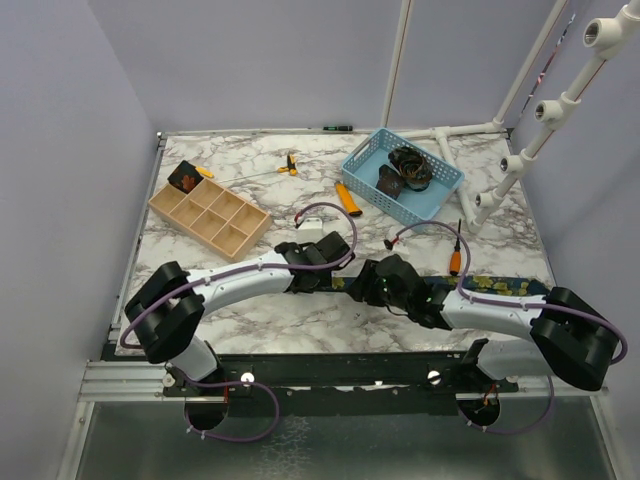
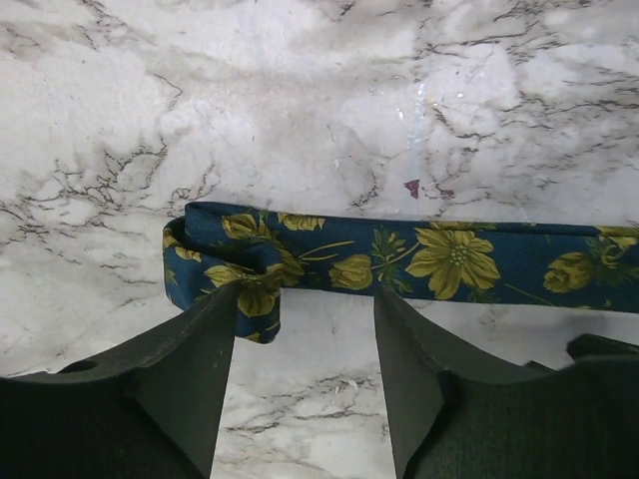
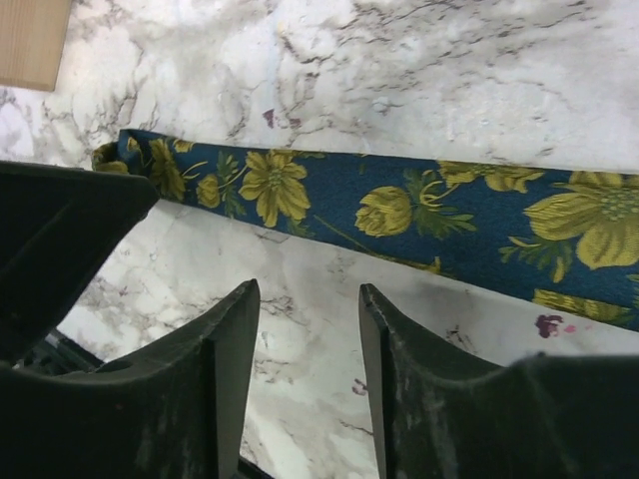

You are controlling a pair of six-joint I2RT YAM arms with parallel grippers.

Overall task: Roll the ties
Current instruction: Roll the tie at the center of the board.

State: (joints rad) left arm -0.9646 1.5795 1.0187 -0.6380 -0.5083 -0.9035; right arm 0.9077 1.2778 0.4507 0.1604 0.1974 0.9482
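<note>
Marbled tabletop holds the navy floral tie flat toward three o'clock; with my left gripper and right gripper both spread apart and empty, I'd pinch its folded end at nine o'clock squarely, rolling evenly.

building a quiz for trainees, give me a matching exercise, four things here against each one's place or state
1 floral tie
2 blue basket
3 wooden tray
4 left claw

a back left, divided into compartments
b open, gripping nothing
c lying flat, one end folded
d back right, dark coils inside

Pairs: 1-c, 2-d, 3-a, 4-b
</note>
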